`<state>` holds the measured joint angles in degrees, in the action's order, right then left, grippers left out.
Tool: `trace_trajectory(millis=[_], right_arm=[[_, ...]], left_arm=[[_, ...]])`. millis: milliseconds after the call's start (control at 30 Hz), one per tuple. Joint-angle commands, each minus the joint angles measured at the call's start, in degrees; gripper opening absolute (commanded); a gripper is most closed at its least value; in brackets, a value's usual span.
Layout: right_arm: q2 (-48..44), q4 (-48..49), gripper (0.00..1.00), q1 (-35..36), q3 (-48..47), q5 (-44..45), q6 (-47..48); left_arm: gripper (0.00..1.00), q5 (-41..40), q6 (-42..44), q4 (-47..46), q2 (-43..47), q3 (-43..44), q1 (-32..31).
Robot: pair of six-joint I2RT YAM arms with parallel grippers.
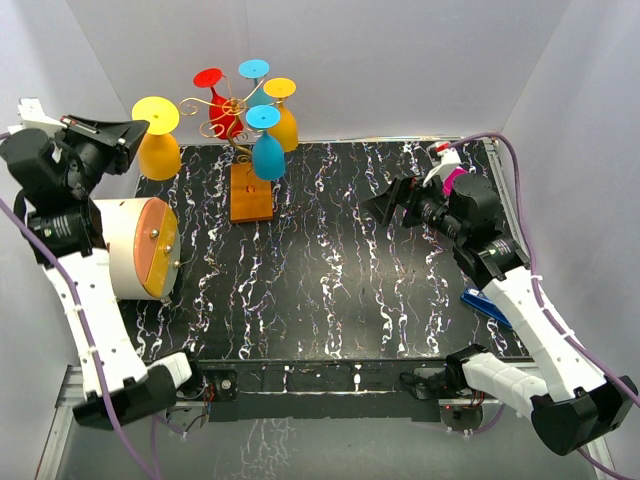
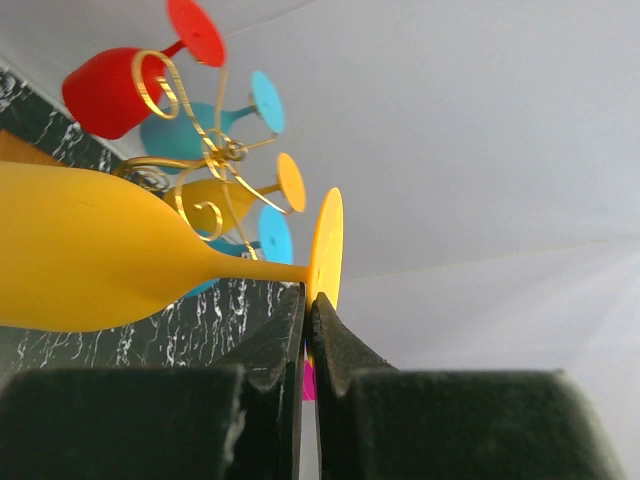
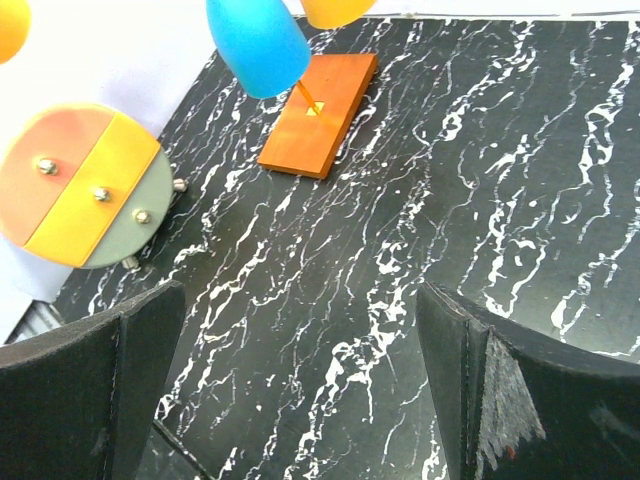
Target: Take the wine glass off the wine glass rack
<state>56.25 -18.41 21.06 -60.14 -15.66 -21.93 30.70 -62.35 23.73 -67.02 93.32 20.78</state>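
Note:
My left gripper (image 1: 133,133) is shut on the foot of a yellow wine glass (image 1: 158,140), holding it foot up and bowl down, left of the wine glass rack (image 1: 232,108) and apart from its gold scroll arms. In the left wrist view the fingers (image 2: 308,296) pinch the foot's rim, with the yellow bowl (image 2: 90,250) to the left and the gold scrolls (image 2: 205,160) behind. Red (image 1: 215,100), teal (image 1: 253,68), orange (image 1: 284,112) and blue (image 1: 266,148) glasses hang on the rack above its wooden base (image 1: 251,192). My right gripper (image 1: 385,205) is open and empty over the table (image 3: 300,300).
A round drum with an orange, yellow and grey face (image 1: 150,248) stands at the left by my left arm and also shows in the right wrist view (image 3: 85,185). A blue object (image 1: 485,303) lies at the table's right edge. White walls enclose the black marbled table (image 1: 330,280).

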Motion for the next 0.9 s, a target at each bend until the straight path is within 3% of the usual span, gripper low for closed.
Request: trace_trajectory(millis=[0, 233, 433, 600, 733, 867], right_arm=[[1.4, 4.8, 0.98, 0.3, -0.4, -4.6, -2.8], [4.5, 13.4, 0.98, 0.3, 1.2, -14.2, -11.9], [7.9, 34.4, 0.98, 1.5, 7.3, -19.8, -28.9], [14.0, 52.8, 0.98, 7.4, 8.2, -19.9, -39.7], [18.2, 65.0, 0.98, 11.6, 7.3, -17.6, -44.3], [20.9, 72.4, 0.98, 13.2, 6.6, -14.1, -46.8]], left_arm=[[0.0, 6.0, -1.4, -7.9, 4.7, -3.9, -2.4], [0.0, 15.2, -17.7, -32.9, 8.2, -13.6, -9.2], [0.0, 17.0, -25.6, -43.5, 10.8, -19.5, -13.5], [0.0, 17.9, -35.6, -56.5, 12.8, -27.0, -16.2], [0.0, 17.8, -38.5, -60.2, 14.9, -31.1, -18.0], [0.0, 17.5, -37.0, -57.5, 17.0, -31.6, -19.5]])
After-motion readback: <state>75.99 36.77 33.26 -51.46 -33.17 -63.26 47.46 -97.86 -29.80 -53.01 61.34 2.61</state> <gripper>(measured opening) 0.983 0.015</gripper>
